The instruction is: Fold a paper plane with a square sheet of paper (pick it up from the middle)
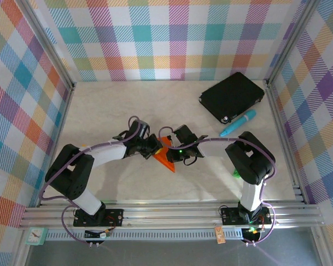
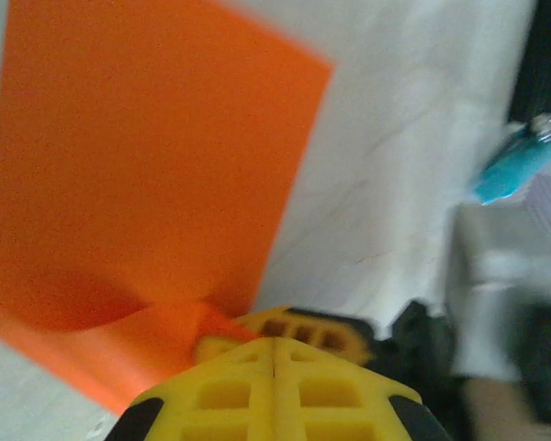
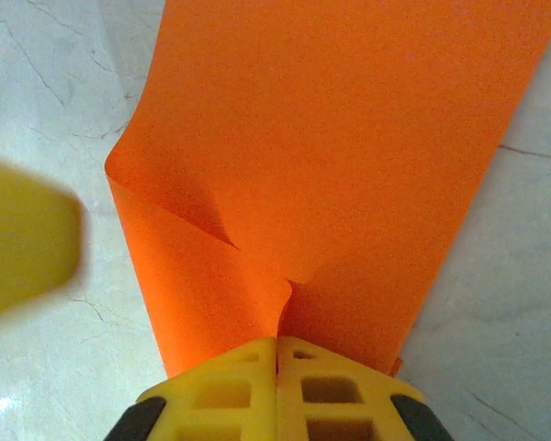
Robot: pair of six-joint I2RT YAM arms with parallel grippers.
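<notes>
Back wall: flat pastel plaid panel [image 1: 172,39], with teal, pink, orange and purple checks on white; it meets the tabletop in a straight seam.
Side walls: same plaid on the left panel [image 1: 16,111] and the right panel [image 1: 316,100].
Tabletop: white marble-look slab [image 1: 100,105] with faint grey veins, sharpest in the right wrist view [image 3: 46,83].
Frame: silver slotted aluminium rail [image 1: 172,215] along the near edge; matching corner post [image 1: 47,44] at back left.
Below rail: plain grey surface [image 1: 155,252].
Light: even, overhead; shadows soft; glare on the rail's right end.

Bright, even light throughout; the left wrist view's right edge blurs, perhaps motion.
</notes>
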